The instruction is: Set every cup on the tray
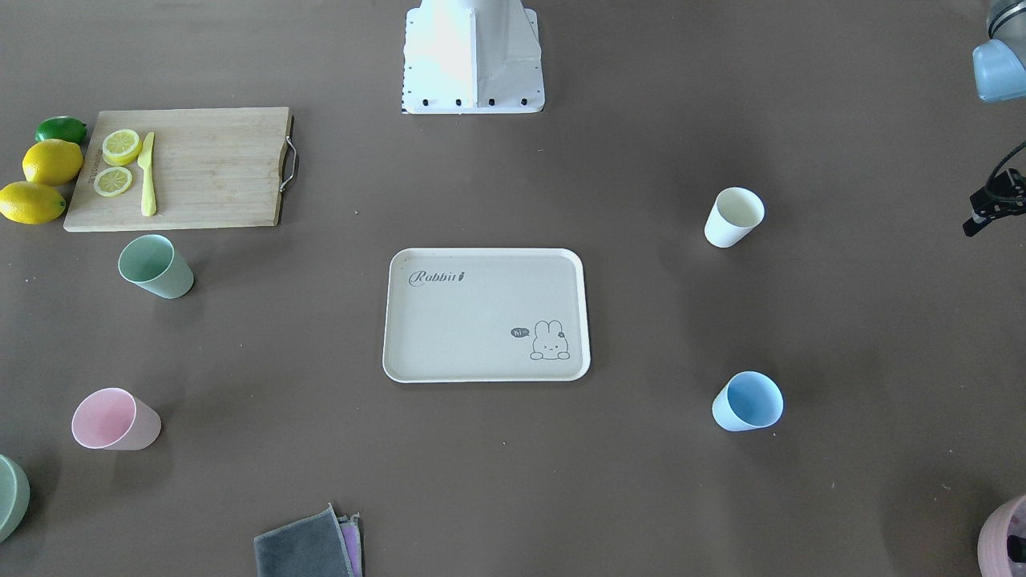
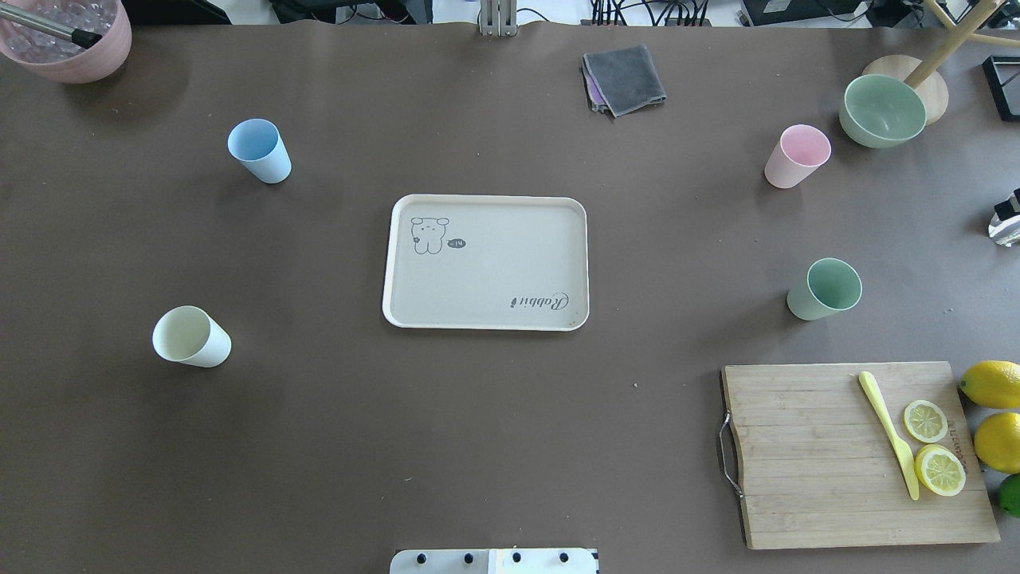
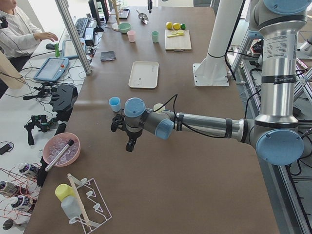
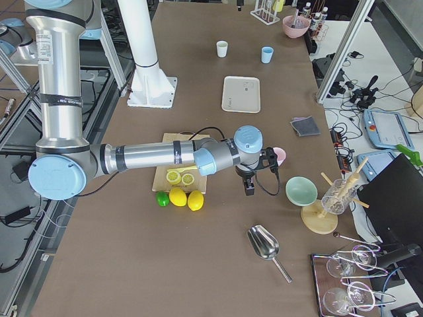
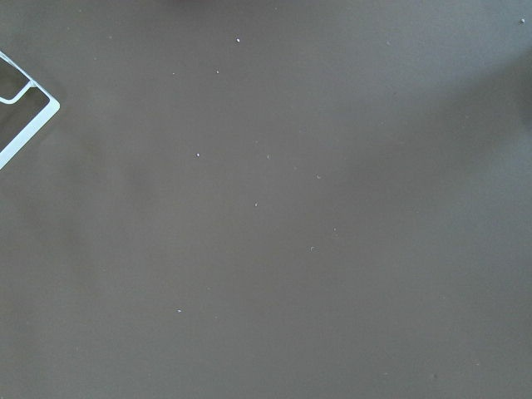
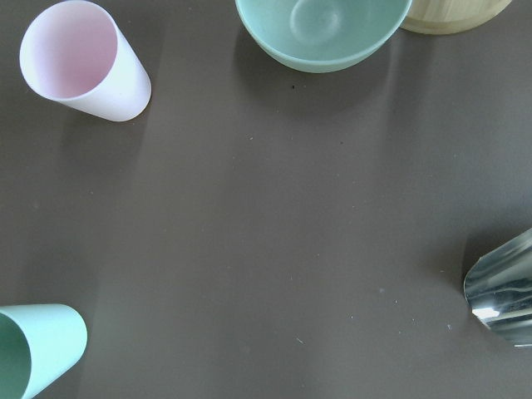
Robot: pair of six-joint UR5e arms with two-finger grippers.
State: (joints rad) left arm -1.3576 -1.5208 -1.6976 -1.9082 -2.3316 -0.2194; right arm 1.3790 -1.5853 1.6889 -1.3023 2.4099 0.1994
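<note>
Opposite overhead and front-facing views, both on tray [image 2: 494, 263].

Even, diffuse overhead light fills every view. The matte brown bench [image 2: 510, 446] shows mild brighter and darker patches. The cups [image 2: 259, 151] cast soft, faint shadows. The white base [image 1: 473, 48] is blown out; the scoop [image 6: 503, 291] glints. Focus is sharp throughout.

My brown bench [image 2: 398, 446] carries the tray [image 2: 486, 198] at its middle, the blue cup [image 2: 259, 151] and cream cup [image 2: 191, 337] toward its left end, and the pink cup [image 2: 797, 155] and mint cup [image 2: 825, 289] toward its right end (all four upright). The cutting board [image 2: 813, 454] sits by the near right corner, and a grey cloth [image 2: 624, 78] by the far edge.
</note>
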